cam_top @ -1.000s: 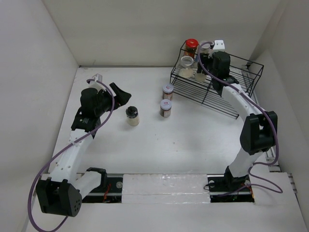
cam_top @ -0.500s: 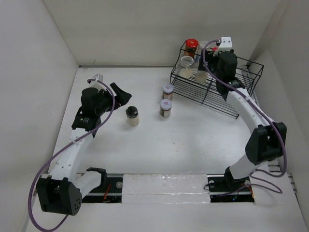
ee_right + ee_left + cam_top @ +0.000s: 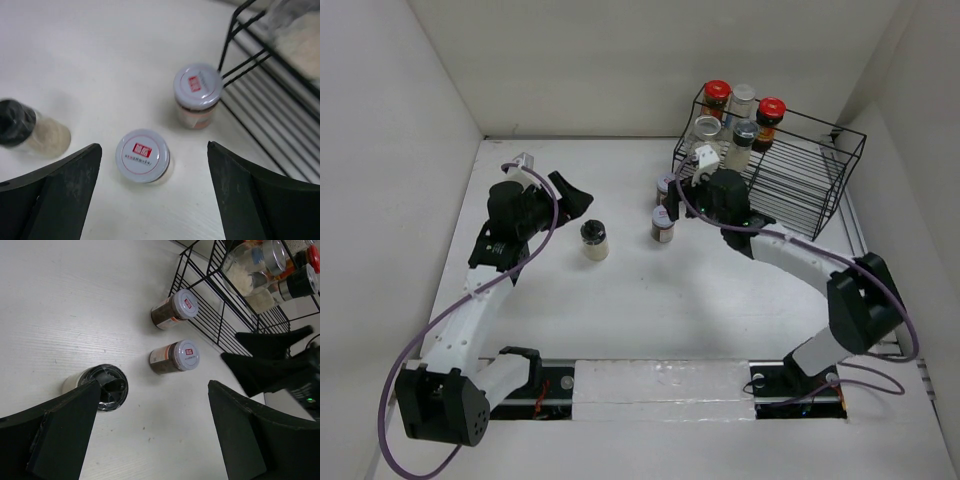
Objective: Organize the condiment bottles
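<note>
Three condiment bottles stand on the table: a black-lidded jar (image 3: 593,238) (image 3: 102,387) (image 3: 20,125) and two silver-lidded jars, one nearer (image 3: 662,222) (image 3: 182,356) (image 3: 143,155), one farther (image 3: 667,185) (image 3: 182,304) (image 3: 198,86). Inside the black wire rack (image 3: 800,185) are two red-lidded jars (image 3: 717,92) (image 3: 771,108), a silver-lidded one (image 3: 744,95), a large pale one (image 3: 707,130) and a dark-lidded one (image 3: 744,133). My right gripper (image 3: 677,203) (image 3: 154,147) hovers open above the nearer silver-lidded jar. My left gripper (image 3: 570,195) (image 3: 154,405) stays open and empty, left of the black-lidded jar.
The rack (image 3: 220,315) (image 3: 280,60) fills the back right corner, its front edge close to the farther silver-lidded jar. White walls enclose the table on the left, back and right. In the left wrist view the right gripper's fingers (image 3: 270,355) show beside the rack.
My right gripper has left the rack and swung forward and left over the two silver-lidded jars, jaws now wide. A red-lidded jar now shows where it was. The left arm is unmoved.
</note>
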